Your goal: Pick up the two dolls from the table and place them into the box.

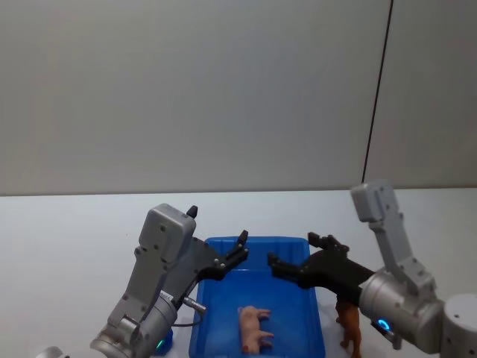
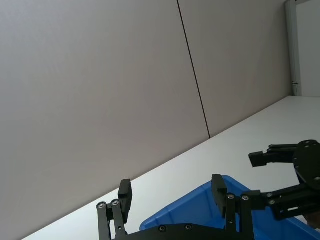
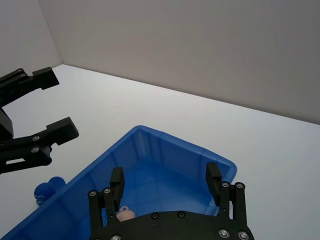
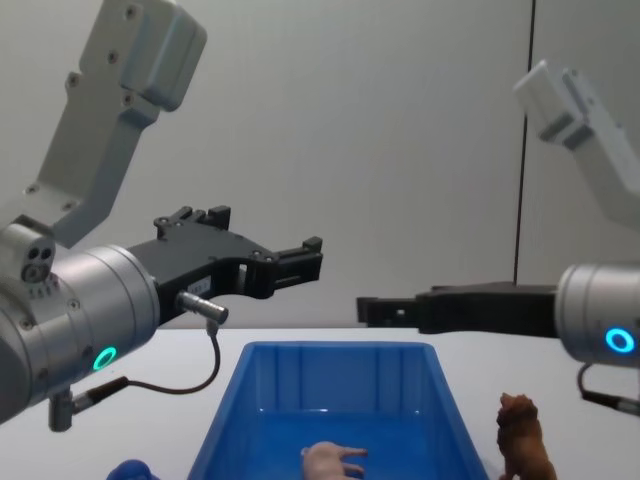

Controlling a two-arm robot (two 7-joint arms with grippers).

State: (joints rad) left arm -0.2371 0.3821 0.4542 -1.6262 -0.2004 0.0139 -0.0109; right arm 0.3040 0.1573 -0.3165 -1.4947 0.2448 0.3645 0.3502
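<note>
The pink doll [image 1: 253, 329] is a pale, flesh-coloured four-legged figure with a smooth, moulded look. It lies on its side on the floor of the box [image 1: 257, 242], towards the end nearest the robot. The lion doll [image 1: 350, 325] is reddish-brown with a shaggy mane. It stands upright on the table [image 1: 74, 231], just beside the box's right wall and outside it.

Both arms are raised over the box, elbows high, with their grippers pointing in towards each other above its far half. The left gripper [image 1: 218, 227] comes in from the left with its two black fingers [image 2: 125, 195] spread wide and nothing between them. The right gripper [image 1: 292, 249] faces it from the right, its fingers [image 3: 214, 179] likewise wide apart and empty. The two sets of fingertips are near each other but apart, and neither touches the box or a doll.

The box is bright blue, glossy plastic, rectangular, with sloping walls and a rolled rim. The tabletop is flat, plain white and matt. The arm links are pale grey housings with black jointed finger linkages. A small blue rounded thing [image 3: 47, 189] sits on the table beside the box's left wall. I cannot tell what it is.
</note>
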